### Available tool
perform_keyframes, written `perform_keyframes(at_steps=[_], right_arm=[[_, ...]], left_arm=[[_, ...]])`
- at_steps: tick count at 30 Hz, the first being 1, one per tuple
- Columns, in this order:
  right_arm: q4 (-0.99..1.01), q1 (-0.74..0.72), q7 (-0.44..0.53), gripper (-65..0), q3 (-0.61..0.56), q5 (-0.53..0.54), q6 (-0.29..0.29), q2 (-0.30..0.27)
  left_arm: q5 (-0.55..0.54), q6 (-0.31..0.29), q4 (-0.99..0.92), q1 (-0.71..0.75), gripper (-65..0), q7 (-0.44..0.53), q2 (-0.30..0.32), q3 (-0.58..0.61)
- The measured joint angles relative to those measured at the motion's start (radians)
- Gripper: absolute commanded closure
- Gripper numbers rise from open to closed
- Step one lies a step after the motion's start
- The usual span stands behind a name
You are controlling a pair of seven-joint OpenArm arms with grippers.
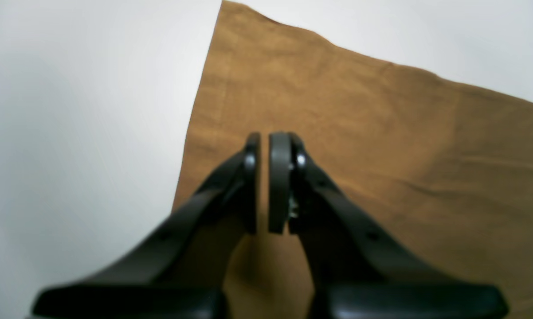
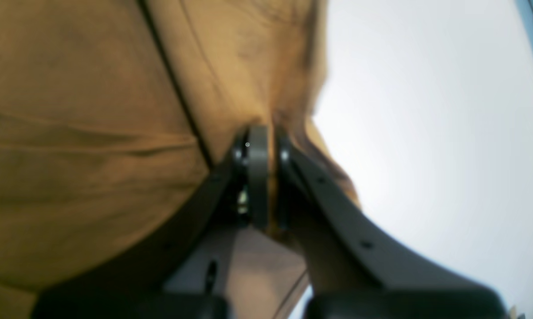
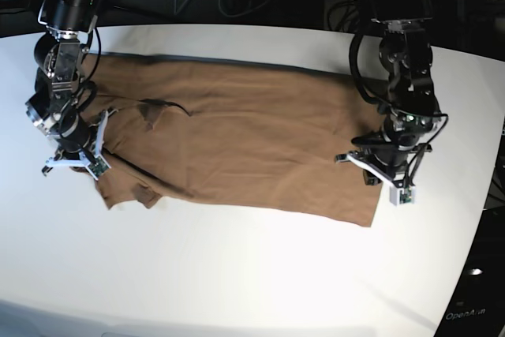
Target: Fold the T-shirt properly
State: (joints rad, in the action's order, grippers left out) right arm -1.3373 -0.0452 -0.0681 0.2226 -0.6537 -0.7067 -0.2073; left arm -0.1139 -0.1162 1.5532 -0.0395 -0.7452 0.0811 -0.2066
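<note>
I see a big white table (image 3: pixel 260 274), and the T-shirt (image 3: pixel 252 140) lies spread out flat across the middle of it. It is tan, thin and soft, so I think it is light and floppy and will sag and wrinkle when I lift it. It will not break. I think the best places to pinch it are the corners and edges, so a whole side comes up together.

My right gripper (image 2: pixel 266 177) is at the sleeve end. Its fingers are pressed together on a bunch of the cloth.

My left gripper (image 1: pixel 264 181) is over the other end, near the hem edge. Its fingers are nearly together with nothing between them.
</note>
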Motion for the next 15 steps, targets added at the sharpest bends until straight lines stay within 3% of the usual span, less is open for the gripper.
perform_keyframes(at_steps=[9,11,15], right_arm=[[-0.001,-0.002,0.002,-0.9,-0.002,-0.002,0.000,0.014],[-0.001,-0.001,0.000,-0.9,-0.001,-0.003,0.000,0.014],[-0.001,-0.002,0.001,-0.9,-0.001,-0.002,0.000,0.010]], left_arm=[[-0.003,-0.004,-0.219,-0.151,-5.1,0.016,0.037,0.000],[-0.005,-0.007,-0.253,-0.176,-12.5,0.014,0.047,0.001],[-0.002,0.004,-0.288,-0.237,-33.6,0.024,0.059,-0.001]])
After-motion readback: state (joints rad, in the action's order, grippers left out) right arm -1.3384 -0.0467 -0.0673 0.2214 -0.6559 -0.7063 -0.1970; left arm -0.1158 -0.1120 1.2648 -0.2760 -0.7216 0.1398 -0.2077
